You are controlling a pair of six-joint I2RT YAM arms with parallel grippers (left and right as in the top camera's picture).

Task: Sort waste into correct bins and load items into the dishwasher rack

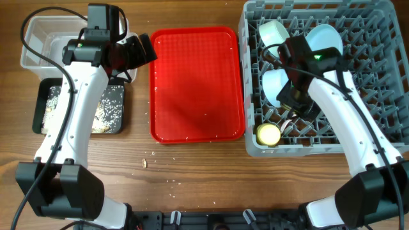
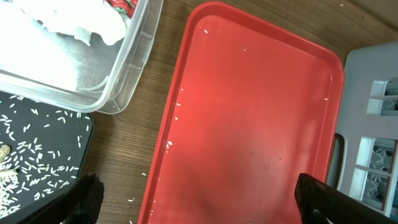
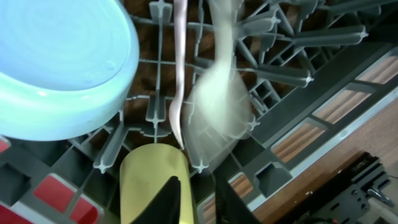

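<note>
The grey dishwasher rack [image 1: 383, 76] holds two pale blue bowls [image 1: 275, 32] [image 1: 278, 86], the plate [image 1: 323, 38] and the yellow cup [image 1: 268, 134]. My right gripper [image 1: 293, 102] is above the rack. In the right wrist view its fingers [image 3: 198, 193] stand slightly apart with nothing between them, beside the yellow cup [image 3: 152, 180]. The white spoon [image 3: 214, 118] and fork [image 3: 180, 74] lie on the lattice just beyond, next to a bowl [image 3: 62, 62]. My left gripper [image 1: 144, 48] [image 2: 205, 199] is wide open and empty over the red tray's left edge.
The clear tub [image 1: 32, 38] [image 2: 124, 68] holds the white tissue [image 2: 68, 18] and red wrapper [image 2: 121, 7]. The black tray [image 1: 39, 105] [image 2: 68, 124] holds rice and brown scraps [image 1: 102, 108]. The flat red tray [image 1: 195, 83] lies mid-table. A few crumbs [image 1: 144, 163] lie on the wood.
</note>
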